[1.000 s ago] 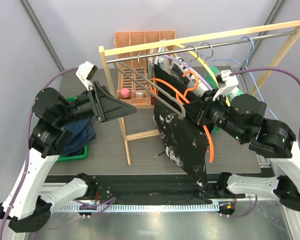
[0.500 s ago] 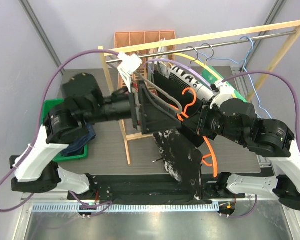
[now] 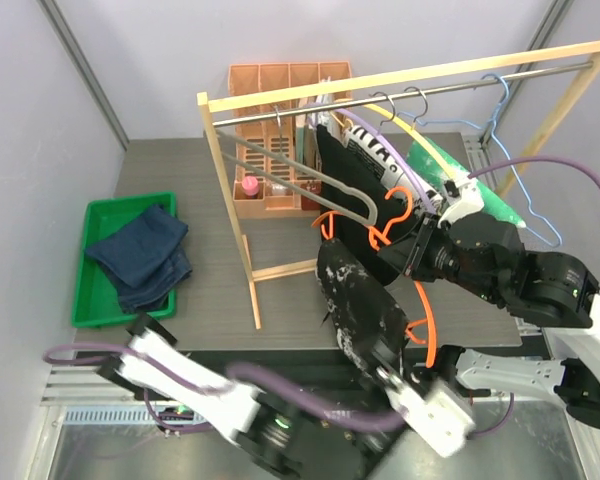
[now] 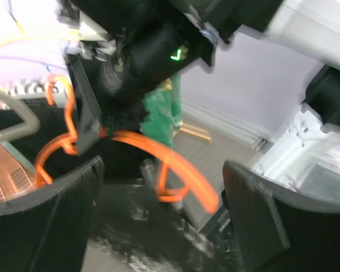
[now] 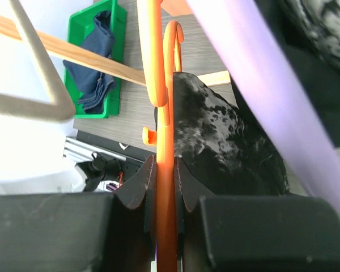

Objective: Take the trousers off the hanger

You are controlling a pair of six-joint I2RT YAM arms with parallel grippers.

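The black white-speckled trousers [image 3: 365, 310] hang from an orange hanger [image 3: 400, 215] and trail down to the table's near edge. My right gripper [image 3: 412, 255] is shut on the hanger's orange bar [image 5: 161, 85], with the speckled cloth [image 5: 215, 130] just beyond it. My left gripper [image 3: 388, 372] is high over the near edge by the trousers' bottom end. It is open, its fingers [image 4: 45, 226] wide apart around the orange hanger loop [image 4: 175, 164] and speckled cloth [image 4: 141, 243], touching neither. The navy trousers [image 3: 140, 255] lie folded in the green tray [image 3: 90, 290].
A wooden clothes rack [image 3: 230, 200] with a metal rail [image 3: 430, 90] spans the table. On it hang a grey hanger [image 3: 330, 195], wire and blue hangers [image 3: 505, 110], a black garment with lettered cloth [image 3: 365, 160] and a green garment [image 3: 480, 190]. An orange crate [image 3: 280, 130] stands behind.
My left arm has swung from the rack at mid-left out over the near edge, by the hanging trousers. My right gripper, still on the orange hanger, has moved slightly down and toward the near edge.
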